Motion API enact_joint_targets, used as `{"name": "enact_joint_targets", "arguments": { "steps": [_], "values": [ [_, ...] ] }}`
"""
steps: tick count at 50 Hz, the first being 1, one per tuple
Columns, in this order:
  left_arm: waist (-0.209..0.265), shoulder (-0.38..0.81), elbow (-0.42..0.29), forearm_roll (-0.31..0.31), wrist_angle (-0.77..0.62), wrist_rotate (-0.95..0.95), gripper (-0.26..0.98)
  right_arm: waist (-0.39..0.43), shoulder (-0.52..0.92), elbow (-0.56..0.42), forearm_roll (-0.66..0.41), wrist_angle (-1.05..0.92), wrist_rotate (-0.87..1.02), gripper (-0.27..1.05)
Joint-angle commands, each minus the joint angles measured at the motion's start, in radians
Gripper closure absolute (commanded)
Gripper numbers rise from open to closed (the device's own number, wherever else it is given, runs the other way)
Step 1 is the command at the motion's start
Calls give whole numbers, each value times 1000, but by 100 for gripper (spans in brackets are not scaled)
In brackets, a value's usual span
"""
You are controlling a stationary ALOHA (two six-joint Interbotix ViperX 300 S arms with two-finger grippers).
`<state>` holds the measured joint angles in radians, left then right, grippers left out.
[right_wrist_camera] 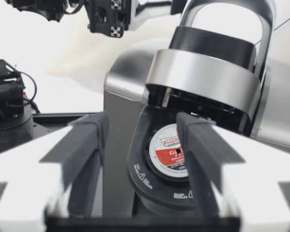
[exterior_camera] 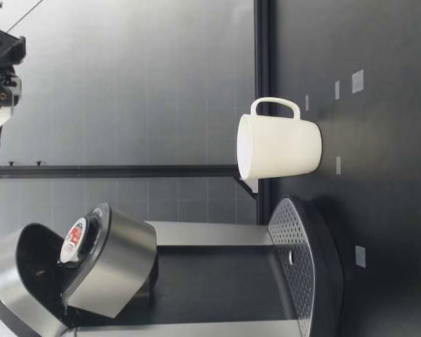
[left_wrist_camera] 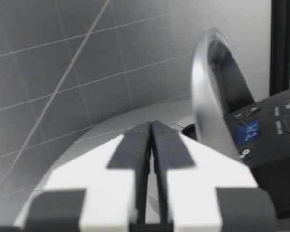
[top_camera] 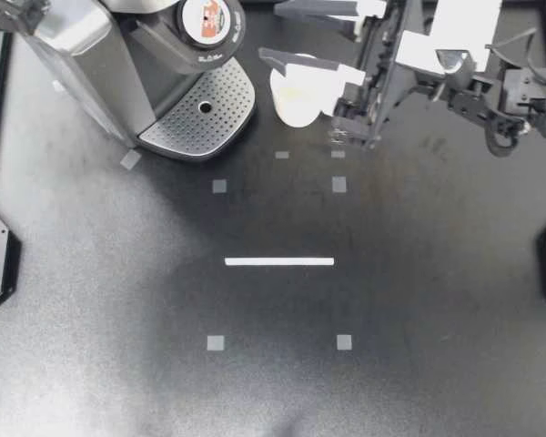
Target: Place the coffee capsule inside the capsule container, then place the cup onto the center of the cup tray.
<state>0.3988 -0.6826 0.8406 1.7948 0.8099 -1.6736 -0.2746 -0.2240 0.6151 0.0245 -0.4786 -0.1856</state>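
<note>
Capsule (top_camera: 207, 18) in container (top_camera: 198, 55). Cup (top_camera: 300, 98) upright on bench (top_camera: 391, 300), just beside cup tray (top_camera: 220, 91), handle (exterior_camera: 275, 104) turned away from it. Right claw (top_camera: 271, 32) hangs high over cup, fingers (top_camera: 318, 68) apart.

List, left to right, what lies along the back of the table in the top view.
Coffee machine's silver body → coffee capsule → white cup → my right arm. The perforated tray spans the same stretch as the capsule, so it is left out.
</note>
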Motion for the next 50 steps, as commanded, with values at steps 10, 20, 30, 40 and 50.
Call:
{"name": "enact_joint_targets", "arguments": {
  "steps": [10, 20, 30, 40, 50],
  "values": [
    [6, 0, -34, 9, -120, -15, 62, 3, -34, -6, 0, -14, 2, 19],
    [5, -18, -44, 9, -195, -20, 62, 5, -40, 3, 0, -18, 3, 19],
    [5, -12, -63, 9, -341, -25, 62, 5, -63, 32, 0, -54, 3, 19],
    [5, -11, -86, 9, -491, -29, 62, 3, -92, 61, 2, -89, 6, 19],
    [5, 9, -91, 9, -552, -49, 62, 20, -101, 78, 0, -114, 17, 19]
  ]
}}
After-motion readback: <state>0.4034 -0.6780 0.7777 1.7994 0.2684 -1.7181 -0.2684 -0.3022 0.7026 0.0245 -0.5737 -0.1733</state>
